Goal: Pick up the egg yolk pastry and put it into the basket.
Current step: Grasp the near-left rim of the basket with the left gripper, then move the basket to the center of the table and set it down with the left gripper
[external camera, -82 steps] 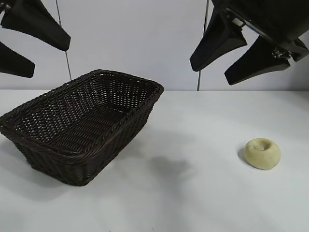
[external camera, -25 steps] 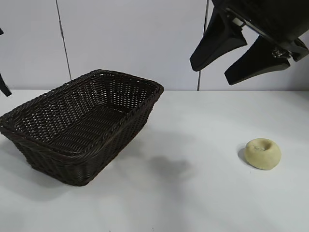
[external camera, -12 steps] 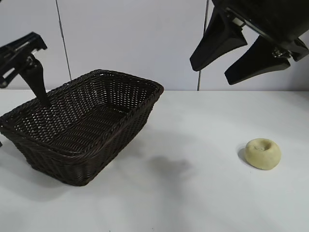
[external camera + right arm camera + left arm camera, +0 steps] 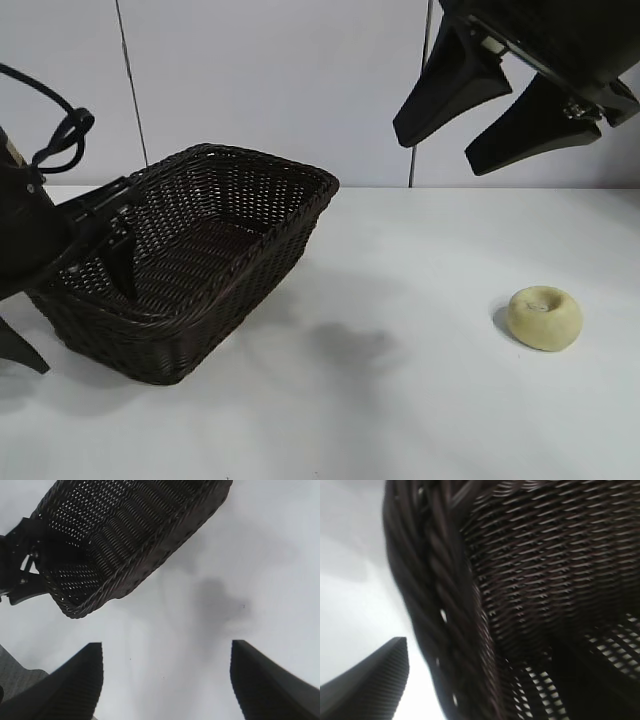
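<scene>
The egg yolk pastry [image 4: 544, 318], a small pale yellow bun with a dimple, lies on the white table at the right, nothing touching it. The basket [image 4: 300, 215], dark brown wicker, stands at the left; it also shows in the right wrist view [image 4: 140, 525]. My left gripper [image 4: 80, 320] is open and low at the basket's left end, straddling its braided rim [image 4: 440, 605]: one finger inside, one outside, with a gap beside the rim. My right gripper [image 4: 437, 155] is open and empty, high above the table [image 4: 166, 650], up and left of the pastry.
The white table [image 4: 400, 420] runs between the basket and the pastry. A pale wall with vertical seams stands behind. The left arm's body and cable [image 4: 30, 200] crowd the basket's left end.
My left gripper has swung down from the upper left to the basket's left end, one finger now inside it. The right gripper, pastry and basket have not moved.
</scene>
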`<state>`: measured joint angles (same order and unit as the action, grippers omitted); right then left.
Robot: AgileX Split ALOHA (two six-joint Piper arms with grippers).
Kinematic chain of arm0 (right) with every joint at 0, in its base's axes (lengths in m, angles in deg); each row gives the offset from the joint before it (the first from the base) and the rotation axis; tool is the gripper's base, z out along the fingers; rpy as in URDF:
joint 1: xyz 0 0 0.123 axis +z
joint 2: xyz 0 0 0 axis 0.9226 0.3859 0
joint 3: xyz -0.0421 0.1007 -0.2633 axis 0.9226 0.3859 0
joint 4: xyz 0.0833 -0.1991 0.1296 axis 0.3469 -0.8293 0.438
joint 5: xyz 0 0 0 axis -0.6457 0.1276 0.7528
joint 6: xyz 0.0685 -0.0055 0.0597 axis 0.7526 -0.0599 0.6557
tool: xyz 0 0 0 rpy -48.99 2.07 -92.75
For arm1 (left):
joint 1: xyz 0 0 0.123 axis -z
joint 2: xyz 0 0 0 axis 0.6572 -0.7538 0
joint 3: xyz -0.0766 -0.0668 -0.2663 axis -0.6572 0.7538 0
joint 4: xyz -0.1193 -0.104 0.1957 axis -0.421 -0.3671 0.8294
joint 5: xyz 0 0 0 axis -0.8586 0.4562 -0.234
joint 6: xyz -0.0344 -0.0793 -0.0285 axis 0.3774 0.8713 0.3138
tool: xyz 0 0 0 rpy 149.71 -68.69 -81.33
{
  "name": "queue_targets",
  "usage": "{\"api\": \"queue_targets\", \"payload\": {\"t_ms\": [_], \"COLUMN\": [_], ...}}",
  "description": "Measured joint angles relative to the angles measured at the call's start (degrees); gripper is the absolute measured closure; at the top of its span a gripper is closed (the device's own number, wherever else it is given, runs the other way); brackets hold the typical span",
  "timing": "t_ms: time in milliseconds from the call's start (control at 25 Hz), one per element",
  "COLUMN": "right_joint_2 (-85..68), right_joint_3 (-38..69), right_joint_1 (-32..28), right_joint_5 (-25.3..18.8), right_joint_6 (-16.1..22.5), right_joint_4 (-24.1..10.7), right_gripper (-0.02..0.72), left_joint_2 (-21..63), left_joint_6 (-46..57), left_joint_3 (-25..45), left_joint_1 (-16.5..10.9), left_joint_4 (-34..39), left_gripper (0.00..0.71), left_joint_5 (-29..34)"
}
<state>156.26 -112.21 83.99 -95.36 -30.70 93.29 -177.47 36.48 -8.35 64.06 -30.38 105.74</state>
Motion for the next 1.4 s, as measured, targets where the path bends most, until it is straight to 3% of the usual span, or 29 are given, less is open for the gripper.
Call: {"api": "queue_targets", "payload": {"t_ms": [80, 280, 440, 640, 840, 1120, 1400], "right_joint_2": [0.00, 0.00, 0.00, 0.00, 0.00, 0.00, 0.00], "right_joint_3": [0.00, 0.00, 0.00, 0.00, 0.00, 0.00, 0.00], "right_joint_1": [0.00, 0.00, 0.00, 0.00, 0.00, 0.00, 0.00], "right_joint_5": [0.00, 0.00, 0.00, 0.00, 0.00, 0.00, -0.15], "right_joint_6": [0.00, 0.00, 0.00, 0.00, 0.00, 0.00, 0.00], "right_joint_4": [0.00, 0.00, 0.00, 0.00, 0.00, -0.01, -0.01], "right_gripper": [0.188, 0.188, 0.188, 0.188, 0.188, 0.188, 0.188], "left_joint_2": [-0.29, -0.29, -0.29, 0.43, 4.85, 7.90, 5.90], "left_joint_6": [0.15, 0.36, 2.69, 2.21, -2.73, -21.86, -44.90], "left_joint_3": [0.00, -0.02, -0.30, -0.30, -0.30, -4.03, -11.64], "left_joint_1": [0.00, 0.00, -0.06, -0.61, -4.50, -10.11, -10.61], "left_joint_4": [0.00, 0.00, -0.19, -0.73, -1.92, -7.19, -13.52], "left_gripper": [0.184, 0.457, 0.603, 0.609, 0.610, 0.611, 0.611], "left_joint_5": [-0.19, -0.47, -1.11, 0.00, 3.30, 10.65, 16.38]}}
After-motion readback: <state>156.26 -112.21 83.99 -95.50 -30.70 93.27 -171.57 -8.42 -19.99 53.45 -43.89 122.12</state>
